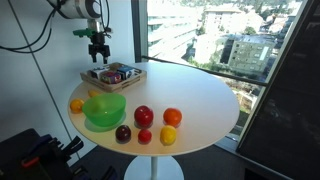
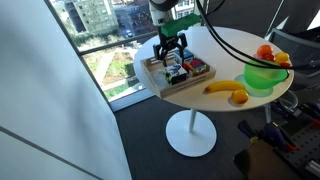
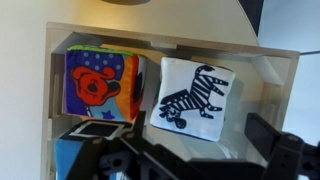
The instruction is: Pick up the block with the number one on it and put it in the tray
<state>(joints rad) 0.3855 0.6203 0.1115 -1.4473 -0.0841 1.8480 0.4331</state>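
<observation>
Round white table (image 1: pixel 200 95) stood beside tall windows over a city view. Tray (image 3: pixel 200 48) sat at the window-side edge, apart from the green bowl (image 1: pixel 104 110) and the loose fruit (image 1: pixel 143 116). Gripper (image 2: pixel 170 52) hung directly above the tray, pointing straight down. Its fingers looked spread wide with nothing between them, which suits a release rather than a carry.

Wrist view showed three soft cubes packed inside the tray walls: a zebra cube (image 3: pixel 195 95) closest under the gripper, a bright red-and-blue cube (image 3: pixel 100 85) near it, and a dark-framed, pale-faced block (image 3: pixel 97 129) just beside the bright one. Judged this to be the target block, lying in the tray; no numeral was legible. Task likely done bar lifting clear.
</observation>
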